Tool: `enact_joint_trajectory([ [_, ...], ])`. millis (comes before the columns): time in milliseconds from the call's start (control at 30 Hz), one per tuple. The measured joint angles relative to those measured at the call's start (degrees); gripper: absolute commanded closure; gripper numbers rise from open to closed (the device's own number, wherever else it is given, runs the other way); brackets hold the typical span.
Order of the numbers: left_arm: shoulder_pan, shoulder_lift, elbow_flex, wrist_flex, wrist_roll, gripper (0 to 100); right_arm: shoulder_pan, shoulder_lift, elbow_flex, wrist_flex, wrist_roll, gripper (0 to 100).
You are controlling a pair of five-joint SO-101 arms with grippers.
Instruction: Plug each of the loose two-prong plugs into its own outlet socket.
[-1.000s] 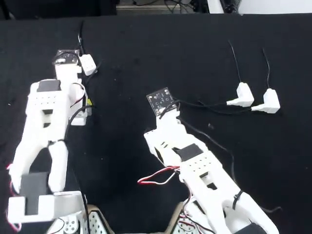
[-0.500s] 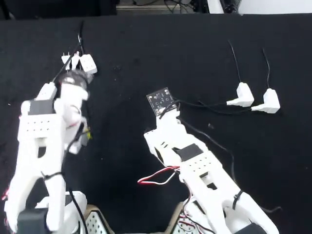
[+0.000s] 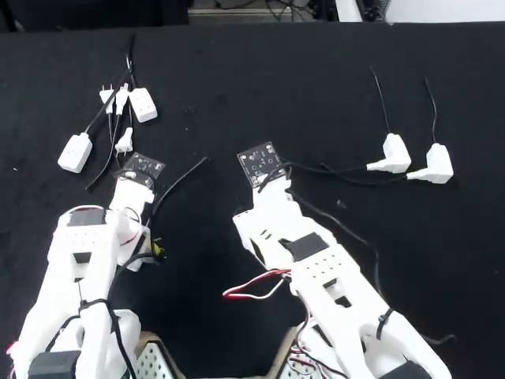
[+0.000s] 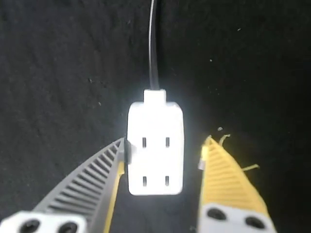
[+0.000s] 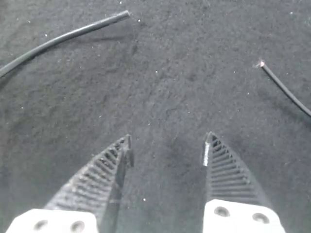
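Where the black table (image 3: pixel 237 71) begins at far L, a flat socket (image 3: pixel 75 152) lies w/ its lead running up toward a cluster: an upper plug pair (image 3: pixel 122 99) side by side, a block socket (image 3: pixel 143 104) just beside them, and a third plug (image 3: pixel 125 142) lower down, near the flat socket.

Below the cluster is the left arm (image 3: pixel 87 253). The left gripper (image 4: pixel 165 141) has its jaws apart w/ a four-slot socket (image 4: pixel 155 148) btwn them. The grey finger (image 4: pixel 104 167) touches one side. The yellow finger (image 4: pixel 223 172) stands off the other side by a thin gap. The socket's lead (image 4: pixel 153 43) runs straight away from the gripper.

At mid-table, the right arm (image 3: pixel 316 268) holds the right gripper (image 5: pixel 168 137) part open over bare cloth, nothing btwn the jaws, w/ two loose cable ends (image 5: pixel 73 34) nearby.

At far R, two white angled pieces (image 3: pixel 392 154) lie side by side, close, each w/ a thin lead. Can't tell if they're plug or socket.
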State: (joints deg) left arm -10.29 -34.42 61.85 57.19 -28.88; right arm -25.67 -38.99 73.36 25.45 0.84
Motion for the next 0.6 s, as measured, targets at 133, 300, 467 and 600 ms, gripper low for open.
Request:
enact_joint_trajectory([
  [133, -0.9, 0.0, -7.4, 9.9, 1.0, 84, 0.0, 0.0, 0.0, 0.0, 0.0, 77.6],
  [300, -9.5, 0.0, -15.9, 15.4, 1.0, 84, 0.0, 0.0, 0.5, 0.0, 0.0, 77.6],
  [467, -21.4, -0.1, -16.8, 10.4, 1.0, 84, 0.0, 0.0, 0.6, -0.1, 0.0, 77.6],
  [600, -23.1, -0.1, -8.7, 2.7, 1.0, 84, 0.0, 0.0, 0.6, -0.1, 0.0, 77.6],
])
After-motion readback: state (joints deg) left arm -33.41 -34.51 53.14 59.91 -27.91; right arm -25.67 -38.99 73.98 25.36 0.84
